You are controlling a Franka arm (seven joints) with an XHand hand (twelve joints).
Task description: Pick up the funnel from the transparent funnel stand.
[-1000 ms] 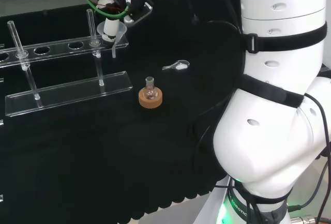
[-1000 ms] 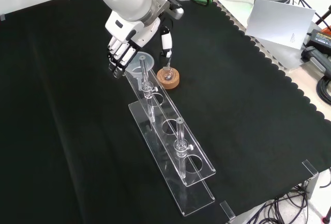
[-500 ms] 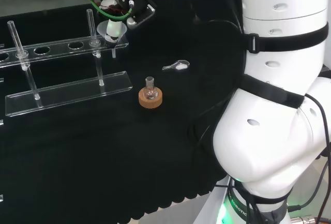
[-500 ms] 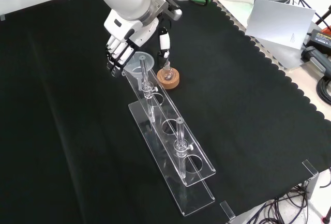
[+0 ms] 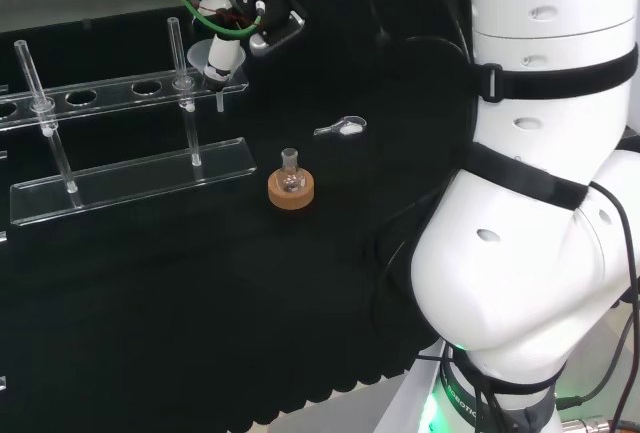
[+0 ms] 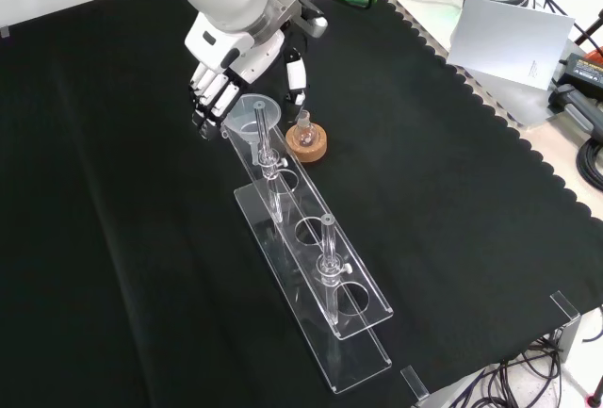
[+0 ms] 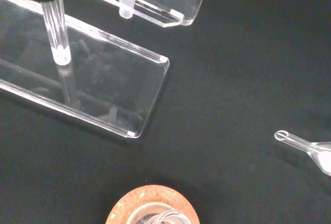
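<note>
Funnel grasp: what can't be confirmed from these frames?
- Contact: in the front view the hand has fingers beside the funnel, thumb on the other side; touching or not, unclear.
- Head view: the hand covers most of the funnel.
- Whether the funnel is seated in the funnel stand.

We are looking at a lab, glassware standing on a black-clothed bench (image 6: pixel 452 191), clear funnel stand (image 6: pixel 316 276), flask on cork ring (image 5: pixel 291 190), cables trailing.
</note>
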